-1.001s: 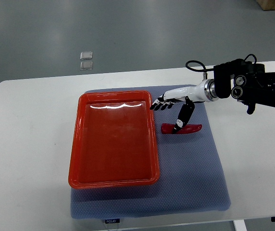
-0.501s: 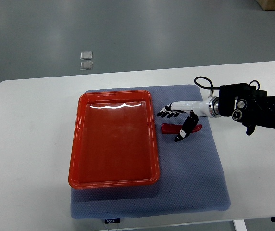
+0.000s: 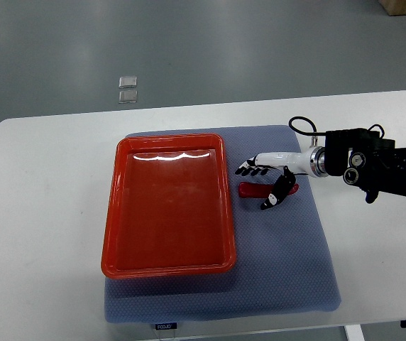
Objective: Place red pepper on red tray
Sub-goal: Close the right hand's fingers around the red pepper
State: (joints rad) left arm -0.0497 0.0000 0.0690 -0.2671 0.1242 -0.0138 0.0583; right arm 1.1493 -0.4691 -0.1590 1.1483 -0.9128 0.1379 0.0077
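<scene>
The right hand [image 3: 265, 179] is straddling the glossy red pepper [image 3: 258, 190] beside the rectangular red plastic tray's [image 3: 111, 213] right rim, fingers spread, gripping nothing; closing comes next

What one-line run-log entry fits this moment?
right hand: open over red pepper | pepper: on blue mat, ungrasped | red tray: empty | left: unseen

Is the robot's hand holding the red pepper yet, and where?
Not yet, it seems. The right hand sits over the long red pepper on the blue mat, fingers spread beyond it and thumb across its middle.
</scene>
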